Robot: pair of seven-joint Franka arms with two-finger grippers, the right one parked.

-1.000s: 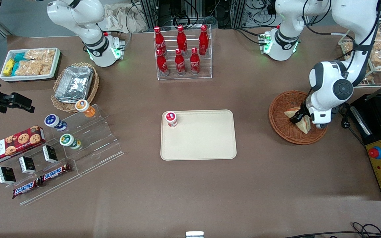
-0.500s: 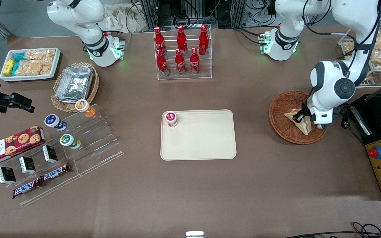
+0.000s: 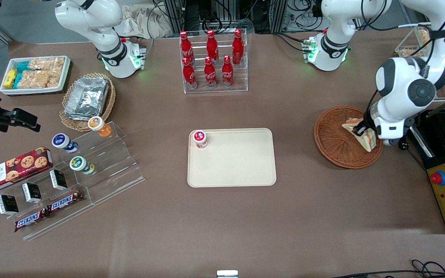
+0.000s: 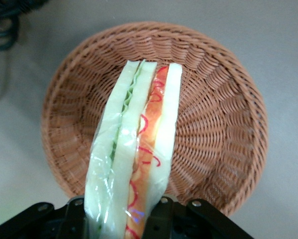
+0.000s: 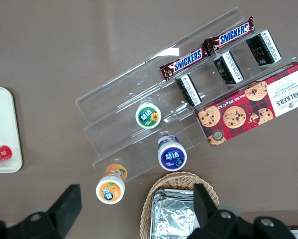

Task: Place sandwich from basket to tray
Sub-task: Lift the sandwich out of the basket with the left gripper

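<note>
The left arm's gripper (image 3: pixel 362 132) is shut on the sandwich (image 3: pixel 364 135), a wrapped wedge of white bread with green and red filling. It holds the sandwich lifted above the reddish-brown wicker basket (image 3: pixel 334 144), over the part of the basket toward the working arm's end. In the left wrist view the sandwich (image 4: pixel 136 149) stands edge-on between the black fingers (image 4: pixel 163 219), with the basket (image 4: pixel 213 124) below it and nothing else in it. The cream tray (image 3: pixel 242 166) lies flat mid-table, toward the parked arm's end from the basket.
A small red-lidded cup (image 3: pixel 200 139) stands on the tray's corner. A rack of red cola bottles (image 3: pixel 211 61) stands farther from the camera than the tray. A black box with a red button (image 3: pixel 444 181) lies beside the basket. Snack stands and a foil-container basket (image 3: pixel 87 98) lie toward the parked arm's end.
The gripper has risen with the sandwich, lifting it out of the basket, and shifted a little toward the working arm's end and away from the camera.
</note>
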